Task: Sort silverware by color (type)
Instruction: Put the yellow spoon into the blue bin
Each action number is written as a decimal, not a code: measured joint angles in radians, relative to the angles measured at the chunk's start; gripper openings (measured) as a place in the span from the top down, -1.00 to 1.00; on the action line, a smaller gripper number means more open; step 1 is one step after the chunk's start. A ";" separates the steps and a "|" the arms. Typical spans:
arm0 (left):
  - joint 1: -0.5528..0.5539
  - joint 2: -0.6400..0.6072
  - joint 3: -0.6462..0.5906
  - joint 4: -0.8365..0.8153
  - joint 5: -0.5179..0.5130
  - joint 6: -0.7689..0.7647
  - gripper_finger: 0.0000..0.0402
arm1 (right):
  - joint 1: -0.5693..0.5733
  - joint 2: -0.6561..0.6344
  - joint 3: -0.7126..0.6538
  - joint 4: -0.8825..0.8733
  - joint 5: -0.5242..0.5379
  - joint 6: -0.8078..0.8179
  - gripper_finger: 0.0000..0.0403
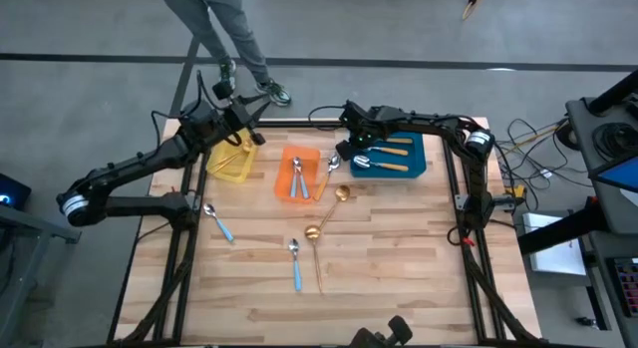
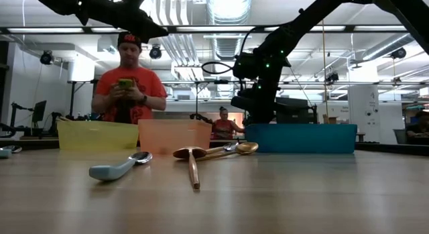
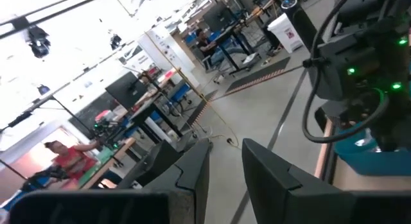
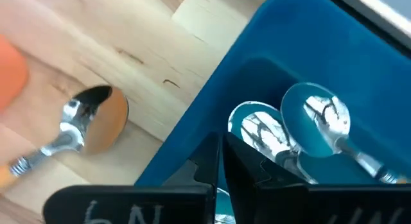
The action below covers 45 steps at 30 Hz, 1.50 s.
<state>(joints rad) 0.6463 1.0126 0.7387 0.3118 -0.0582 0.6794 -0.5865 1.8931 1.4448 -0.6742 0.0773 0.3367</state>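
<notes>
On the far half of the table, a yellow bin, an orange bin with blue-handled spoons and a blue bin with orange-handled spoons stand in a row. My right gripper is shut with nothing in it over the blue bin's left wall. My left gripper is open and holds nothing; it is raised level over the yellow bin's far side. Loose on the wood lie two blue-handled spoons, two gold spoons and an orange-handled spoon beside the orange bin.
A person stands just beyond the table's far edge, behind the yellow bin. Bare wood covers the nearest strip of the table. Cables hang past the right edge.
</notes>
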 joint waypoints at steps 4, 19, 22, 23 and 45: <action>0.036 0.000 0.000 -0.001 0.000 0.001 0.63 | -0.009 0.000 0.001 -0.007 -0.082 -0.049 0.94; 0.178 0.000 0.000 0.082 0.000 -0.006 0.63 | -0.024 -0.004 -0.059 -0.035 -0.097 0.008 0.94; 0.195 0.000 0.000 0.099 -0.001 -0.005 0.63 | -0.023 -0.012 -0.034 -0.026 -0.056 0.017 0.94; 0.197 0.000 0.000 0.100 -0.001 -0.006 0.63 | -0.022 -0.014 -0.025 -0.024 -0.030 0.019 0.94; 0.203 0.000 0.000 0.103 -0.002 -0.008 0.63 | -0.031 0.047 -0.028 0.102 0.027 0.033 0.94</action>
<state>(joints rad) 0.8490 1.0122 0.7383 0.4152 -0.0601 0.6716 -0.6178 1.9396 1.4166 -0.5720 0.1046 0.3695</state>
